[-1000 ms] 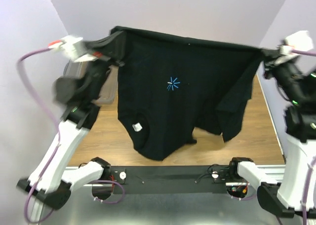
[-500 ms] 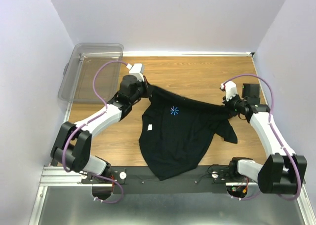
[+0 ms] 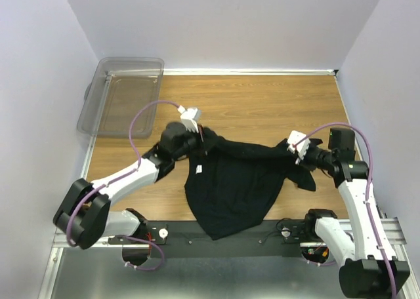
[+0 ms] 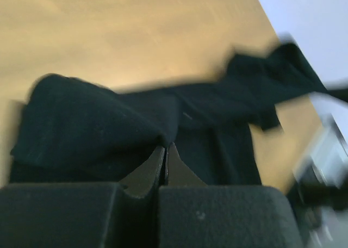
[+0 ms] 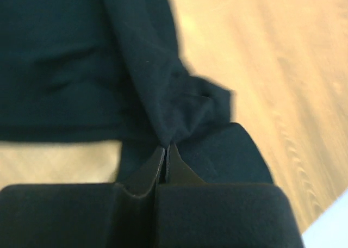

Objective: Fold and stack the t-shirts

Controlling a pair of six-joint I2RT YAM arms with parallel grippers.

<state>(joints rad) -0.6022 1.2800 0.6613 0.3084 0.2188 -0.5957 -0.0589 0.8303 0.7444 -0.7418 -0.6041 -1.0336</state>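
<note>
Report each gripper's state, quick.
Left gripper: closed, pinching the t-shirt at one end.
Right gripper: closed, pinching the same t-shirt at the other end.

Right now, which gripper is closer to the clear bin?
Left. The left gripper, shut on the t-shirt, is just near-right of the clear bin; the right gripper grips the other end, far across the table.
</note>
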